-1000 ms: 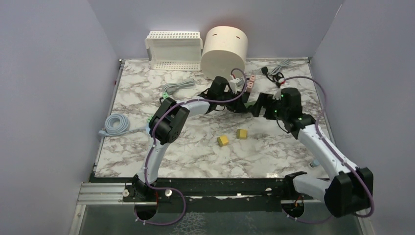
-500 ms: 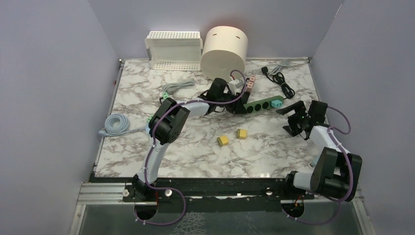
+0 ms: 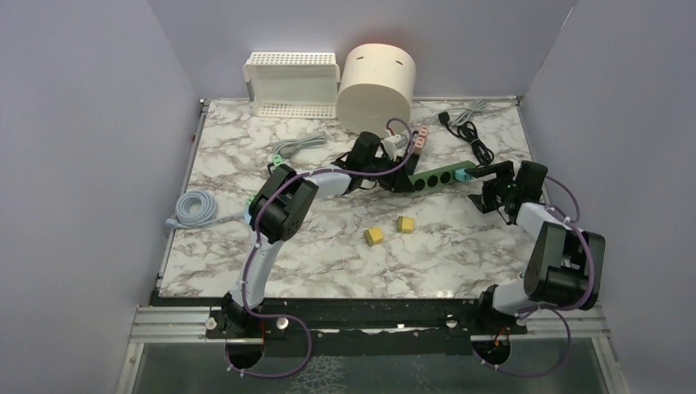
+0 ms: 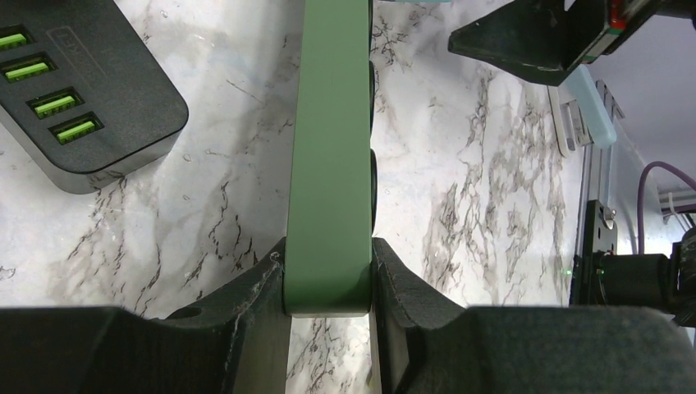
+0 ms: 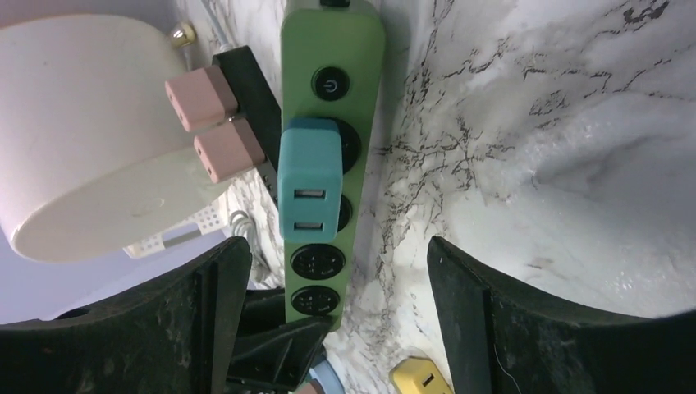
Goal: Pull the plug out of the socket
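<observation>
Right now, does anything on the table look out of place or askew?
Two yellow adapters lie loose mid-table, away from any strip. The teal adapter sits off-centre on the green power strip, overhanging one long edge. Nothing looks spilled or broken.

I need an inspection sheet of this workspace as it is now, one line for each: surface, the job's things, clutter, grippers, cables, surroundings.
surface: marble table, no damage seen.
job's things: teal plug seated in green power strip, not yet pulled.
clutter: two yellow adapters, pink adapters, black USB hub, white basket, cream round container.
grippers: left gripper shut on the strip's end; right gripper open, facing the plug, not touching it.
cables: light blue coil, grey cable, black cable.
surroundings: lilac walls; metal frame rail and grey floor at the front.
</observation>
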